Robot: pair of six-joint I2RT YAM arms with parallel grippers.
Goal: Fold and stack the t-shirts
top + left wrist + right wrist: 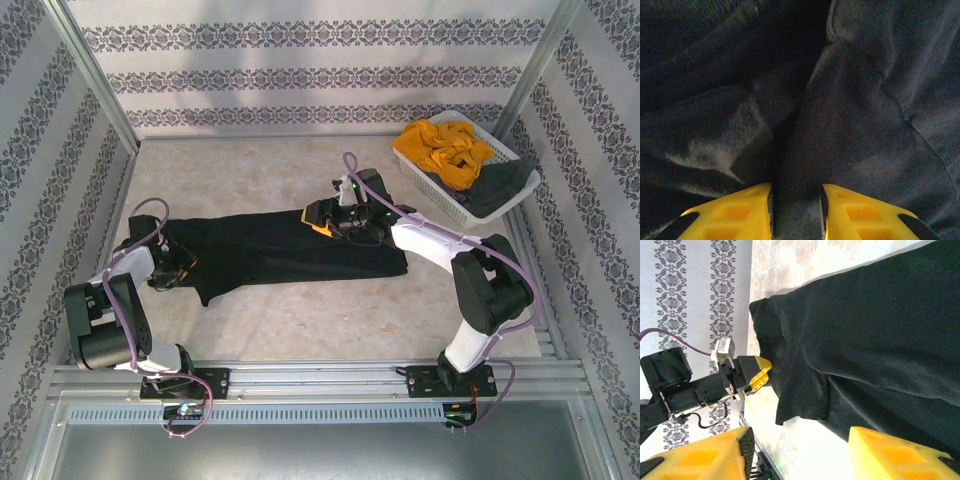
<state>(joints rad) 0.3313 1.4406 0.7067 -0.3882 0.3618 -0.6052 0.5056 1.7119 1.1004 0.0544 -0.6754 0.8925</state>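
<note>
The large black t-shirt (290, 250) lies spread lengthwise across the middle of the table. My left gripper (178, 268) is at the shirt's left end, and in the left wrist view its yellow fingers (740, 215) are closing on a fold of the black cloth (850, 130). My right gripper (316, 220) hovers over the shirt's far edge. It stands partly open (799, 452) with nothing between its fingers, above a sleeve of the black t-shirt (865, 340). That view also takes in the left gripper (765, 372) at the cloth's edge. The mustard-yellow t-shirt (445, 148) and the dark grey one (500, 185) lie crumpled in the basket.
A white slatted basket (425, 188) stands at the back right, close to the right arm. Patterned walls and metal posts close in the table on three sides. Bare tabletop (300, 325) lies in front of the black shirt and behind it.
</note>
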